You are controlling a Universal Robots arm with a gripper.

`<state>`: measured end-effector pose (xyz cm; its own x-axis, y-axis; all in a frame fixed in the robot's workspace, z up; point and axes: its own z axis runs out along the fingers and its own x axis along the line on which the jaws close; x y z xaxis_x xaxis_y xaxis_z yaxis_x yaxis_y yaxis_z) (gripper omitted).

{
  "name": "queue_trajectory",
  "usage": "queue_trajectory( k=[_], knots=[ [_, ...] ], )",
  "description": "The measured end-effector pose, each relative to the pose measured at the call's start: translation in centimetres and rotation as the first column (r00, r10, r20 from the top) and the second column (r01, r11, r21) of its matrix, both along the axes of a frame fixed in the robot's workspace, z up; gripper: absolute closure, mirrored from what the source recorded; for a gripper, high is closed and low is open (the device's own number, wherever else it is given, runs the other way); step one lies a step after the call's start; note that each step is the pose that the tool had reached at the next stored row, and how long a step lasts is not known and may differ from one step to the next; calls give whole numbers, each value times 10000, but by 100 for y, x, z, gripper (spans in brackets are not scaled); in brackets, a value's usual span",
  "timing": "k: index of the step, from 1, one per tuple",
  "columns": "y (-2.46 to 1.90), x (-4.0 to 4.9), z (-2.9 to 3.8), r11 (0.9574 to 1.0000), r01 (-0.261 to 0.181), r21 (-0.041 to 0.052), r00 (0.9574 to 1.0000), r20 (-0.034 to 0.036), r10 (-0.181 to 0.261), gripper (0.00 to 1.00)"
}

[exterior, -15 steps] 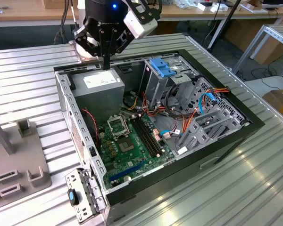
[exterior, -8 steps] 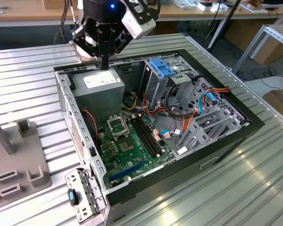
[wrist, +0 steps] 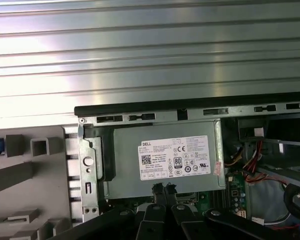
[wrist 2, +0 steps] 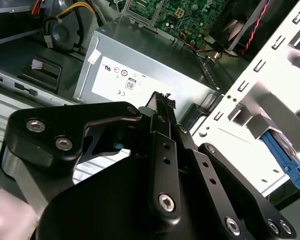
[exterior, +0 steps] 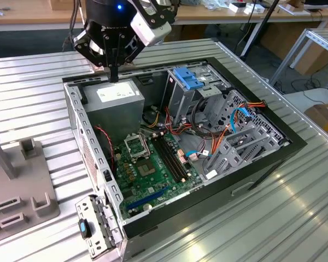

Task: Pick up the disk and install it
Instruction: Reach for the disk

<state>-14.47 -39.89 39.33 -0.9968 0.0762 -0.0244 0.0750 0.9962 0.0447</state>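
While the gripper point(exterior: 113, 73) hung just over the power supply point(exterior: 117, 97) in the case point(exterior: 287, 148), its fingers were together, holding nothing. The disk point(wrist 2: 285, 162) lay outside the case wall, in the fixture point(exterior: 22, 180).

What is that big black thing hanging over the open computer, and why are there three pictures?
That is a robot arm's black metal gripper, a hand with two fingers. They are shut and hold nothing. It hangs over the grey metal power box inside the open black computer case, which lies on a ribbed silver table. A grey slotted holder stands beside the case. One picture comes from a camera standing apart. The other two come from cameras riding on the arm, looking past its fingers. In the second wrist view a bright blue plastic edge peeks past the case wall; it may be the disk, but too little shows.
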Motion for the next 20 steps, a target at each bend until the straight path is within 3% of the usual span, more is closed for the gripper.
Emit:
queue_trajectory(
  k=[11,20],
  knots=[
    [0,-134,0,10000,0,12,10000,1,0,89],
    [0,-298,0,10000,0,22,10000,1,0,89]
  ],
)
